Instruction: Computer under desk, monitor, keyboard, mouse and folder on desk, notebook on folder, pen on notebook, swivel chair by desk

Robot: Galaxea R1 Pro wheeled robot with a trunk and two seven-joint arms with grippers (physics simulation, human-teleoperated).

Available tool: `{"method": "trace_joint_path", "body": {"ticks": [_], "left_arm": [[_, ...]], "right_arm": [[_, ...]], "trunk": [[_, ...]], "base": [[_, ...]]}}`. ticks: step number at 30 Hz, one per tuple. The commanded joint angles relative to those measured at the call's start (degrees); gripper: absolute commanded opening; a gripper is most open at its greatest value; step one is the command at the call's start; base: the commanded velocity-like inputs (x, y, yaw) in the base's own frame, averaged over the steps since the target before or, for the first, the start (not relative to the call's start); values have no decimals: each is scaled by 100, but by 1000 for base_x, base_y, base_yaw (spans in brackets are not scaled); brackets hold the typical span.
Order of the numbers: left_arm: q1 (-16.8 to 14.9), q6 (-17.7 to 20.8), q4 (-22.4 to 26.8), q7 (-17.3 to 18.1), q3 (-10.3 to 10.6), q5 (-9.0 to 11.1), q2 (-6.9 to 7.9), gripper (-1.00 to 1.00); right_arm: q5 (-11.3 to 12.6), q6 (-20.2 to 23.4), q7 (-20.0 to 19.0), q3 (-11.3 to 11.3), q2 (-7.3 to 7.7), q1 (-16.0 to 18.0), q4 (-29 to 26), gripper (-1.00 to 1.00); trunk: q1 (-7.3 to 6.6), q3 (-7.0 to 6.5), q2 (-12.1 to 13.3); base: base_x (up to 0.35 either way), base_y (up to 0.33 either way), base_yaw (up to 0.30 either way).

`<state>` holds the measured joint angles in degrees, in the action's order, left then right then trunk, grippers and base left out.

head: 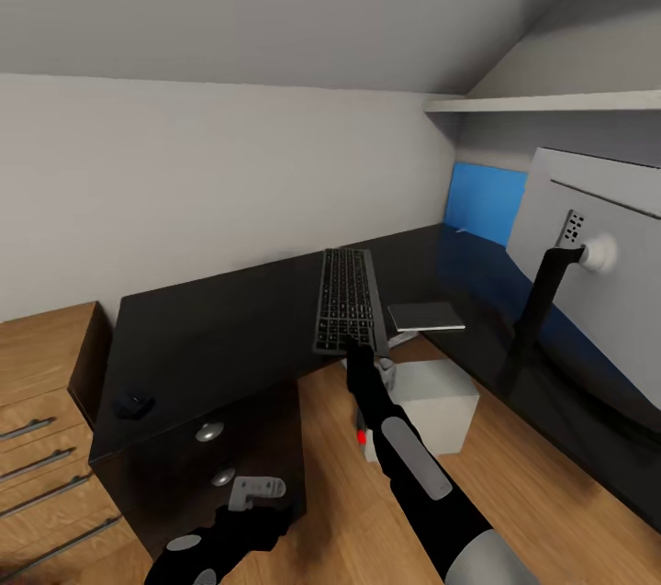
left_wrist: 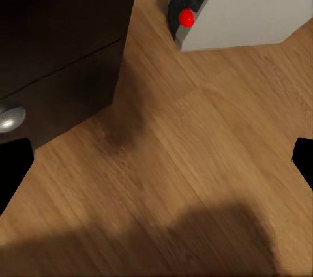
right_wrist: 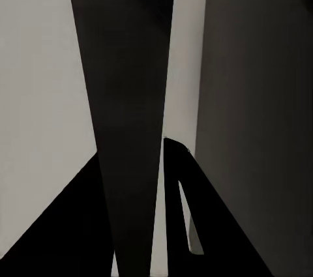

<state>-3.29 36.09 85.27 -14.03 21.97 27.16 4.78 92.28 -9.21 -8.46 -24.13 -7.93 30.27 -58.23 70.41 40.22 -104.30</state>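
Observation:
The keyboard is held lengthwise above the black desk, its near end at the desk's inner edge. My right gripper is at that near end, shut on the keyboard, which runs as a dark slab between the fingers. The dark grey notebook rests just right of the keyboard. The mouse sits near the desk's left corner. The monitor stands at the right, its pale back toward me. The computer stands on the floor below the desk. My left gripper hangs open over the floor.
The desk's drawer unit with round silver knobs stands beside my left gripper. A light oak cabinet stands at far left. A blue wall panel and a white shelf lie behind the monitor. Wood floor lies open between drawer unit and computer.

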Motion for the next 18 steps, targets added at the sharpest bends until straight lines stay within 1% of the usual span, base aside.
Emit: {"method": "trace_joint_path", "body": {"ticks": [1, 5, 9, 10, 14, 16, 18], "left_arm": [[-5, 12, 7, -56, -5, 61, 5, 100], [-5, 12, 7, -56, -34, 61, 5, 100], [-5, 10, 10, -61, -60, 58, 11, 100], [-5, 9, 12, -66, -116, 56, 12, 100], [-5, 12, 23, -73, -582, 60, 6, 100], [-5, 12, 24, -73, -647, 61, 6, 100], [-5, 12, 24, -74, -670, 61, 4, 100]], "right_arm": [[65, -36, -46, -19, 2, 6, 4, -100], [57, -37, -42, -21, 2, 6, 5, -100], [54, -37, -41, -21, 0, 6, 5, -100], [54, -37, -38, -21, -2, 6, 5, -100], [45, -37, -34, -35, -14, 6, 5, -100], [40, -37, -36, -37, -6, 6, 1, -100], [38, -34, -36, -34, -2, 6, -2, -100]], "trunk": [[-4, 5, -3], [-4, 5, -3], [-4, 5, -3], [-4, 5, -3], [-4, -6, -3], [-4, -11, -3], [-4, -14, -3]], "base": [[-314, 0, 0], [-331, -105, 0], [-296, -186, 0], [-234, -202, 15], [-174, -178, 81], [-145, -159, 122], [-138, -149, 129]]}}
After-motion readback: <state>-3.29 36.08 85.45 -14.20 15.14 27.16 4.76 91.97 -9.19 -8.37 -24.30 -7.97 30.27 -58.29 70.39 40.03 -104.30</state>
